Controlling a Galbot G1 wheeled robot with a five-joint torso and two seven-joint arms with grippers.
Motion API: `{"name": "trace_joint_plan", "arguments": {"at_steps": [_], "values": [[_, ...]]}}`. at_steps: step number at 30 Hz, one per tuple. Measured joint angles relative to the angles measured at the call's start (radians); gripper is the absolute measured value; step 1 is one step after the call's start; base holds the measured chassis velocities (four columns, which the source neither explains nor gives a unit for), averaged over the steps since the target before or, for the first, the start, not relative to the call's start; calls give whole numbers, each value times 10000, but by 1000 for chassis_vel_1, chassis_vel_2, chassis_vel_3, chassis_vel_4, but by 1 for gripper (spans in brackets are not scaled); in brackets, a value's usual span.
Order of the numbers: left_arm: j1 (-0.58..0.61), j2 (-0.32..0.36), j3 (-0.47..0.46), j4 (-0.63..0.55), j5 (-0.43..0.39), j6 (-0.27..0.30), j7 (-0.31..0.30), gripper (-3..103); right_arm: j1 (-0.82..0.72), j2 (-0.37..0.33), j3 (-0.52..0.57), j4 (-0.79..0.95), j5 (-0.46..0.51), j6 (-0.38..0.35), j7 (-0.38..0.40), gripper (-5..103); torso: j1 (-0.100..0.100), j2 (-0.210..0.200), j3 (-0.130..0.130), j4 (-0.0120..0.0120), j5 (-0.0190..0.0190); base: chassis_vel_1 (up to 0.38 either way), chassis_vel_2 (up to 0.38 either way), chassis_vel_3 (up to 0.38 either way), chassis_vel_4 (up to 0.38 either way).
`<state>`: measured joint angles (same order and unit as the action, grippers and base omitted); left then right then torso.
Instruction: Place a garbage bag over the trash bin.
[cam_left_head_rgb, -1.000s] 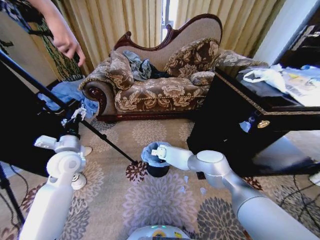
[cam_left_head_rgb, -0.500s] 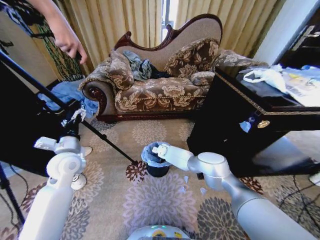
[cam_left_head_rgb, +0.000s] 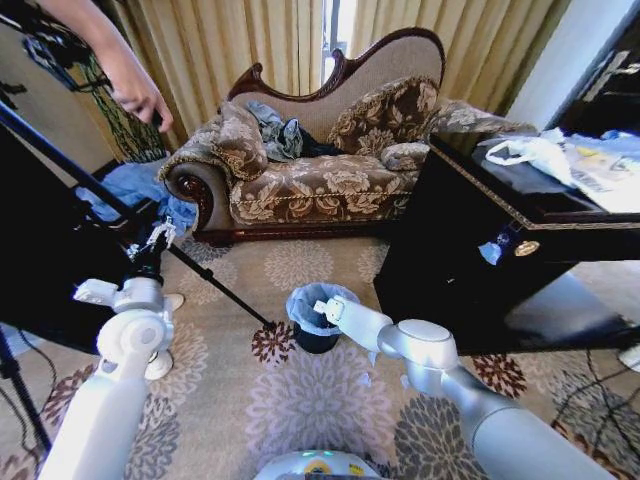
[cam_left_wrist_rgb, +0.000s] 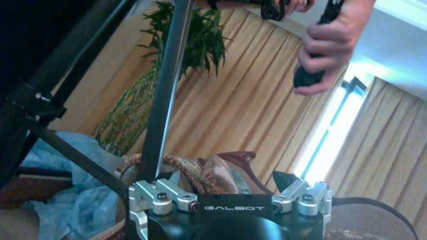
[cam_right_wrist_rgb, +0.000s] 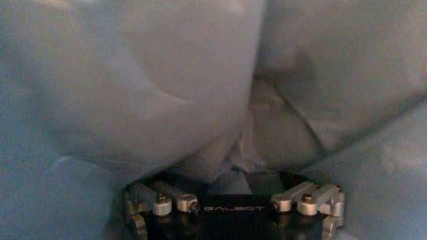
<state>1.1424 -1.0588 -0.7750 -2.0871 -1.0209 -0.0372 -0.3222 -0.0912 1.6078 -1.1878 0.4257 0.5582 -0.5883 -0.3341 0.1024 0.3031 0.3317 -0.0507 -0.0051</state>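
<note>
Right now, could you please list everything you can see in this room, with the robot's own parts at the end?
garbage bag: one, pale blue-white, draped over the bin's mouth on the carpet.
trash bin: one, black, on the floral carpet in front of the sofa.
sofa: one, brown floral with dark wood trim, against the curtains.
blue cloth heap: one, blue, on the floor left of the sofa.
dark cabinet: one, black, on the right, white plastic bags on top.
tripod: one, black, on the left.
person's hand: one, upper left, above the tripod.
left gripper: raised by the tripod, away from the bin.
right gripper: at the bin's rim, in the bag.
</note>
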Motion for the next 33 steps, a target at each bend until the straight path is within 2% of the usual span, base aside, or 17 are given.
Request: {"name": "trace_joint_plan", "arguments": {"at_steps": [6,15,23,33], "values": [[-17,-139,83,-70,123,-3,-18,96,278,4,-367,715,506,-239,51,100,0,0,0,3,0,0,0,0,0],[50,-155,75,-86,143,-11,-19,96,618,2,-666,977,414,-258,16,100,0,0,0,2,0,0,0,0,0],[-31,4,30,-123,12,-6,-39,96,1150,3,-1059,1932,540,-714,-11,100,0,0,0,3,1,0,0,0,0],[10,20,60,-203,-38,1,-44,96,1525,-46,-1334,2713,521,-849,5,100,0,0,0,4,2,0,0,0,0]]}}
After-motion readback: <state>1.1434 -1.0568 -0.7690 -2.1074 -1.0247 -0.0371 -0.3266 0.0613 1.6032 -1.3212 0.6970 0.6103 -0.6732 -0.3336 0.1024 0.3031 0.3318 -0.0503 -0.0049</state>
